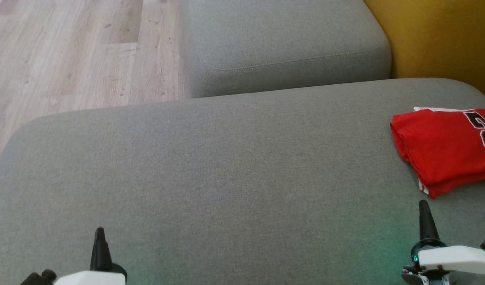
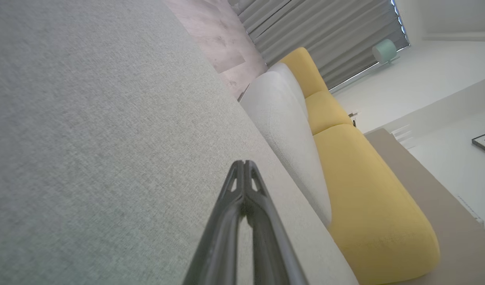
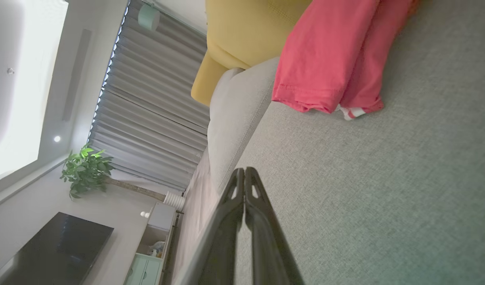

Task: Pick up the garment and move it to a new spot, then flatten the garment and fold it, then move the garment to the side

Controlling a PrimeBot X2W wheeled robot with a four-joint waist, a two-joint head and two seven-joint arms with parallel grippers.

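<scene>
Fingers of the left gripper [image 1: 100,233] are pressed together, empty, over the near left of the grey sofa seat [image 1: 226,158]; its wrist view adds yellow cushions [image 2: 369,190] and curtains [image 2: 317,35]. Near right, the right gripper [image 1: 424,208] is closed on nothing. Just beyond it lies the folded red garment [image 1: 440,150], its right side and black number cut off in the head view; the right wrist view shows its stitched hem.

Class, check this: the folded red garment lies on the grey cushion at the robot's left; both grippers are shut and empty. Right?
No: the head view shows the red garment at the robot's right. It is folded on the grey cushion; the left gripper and right gripper are shut and empty.
</scene>
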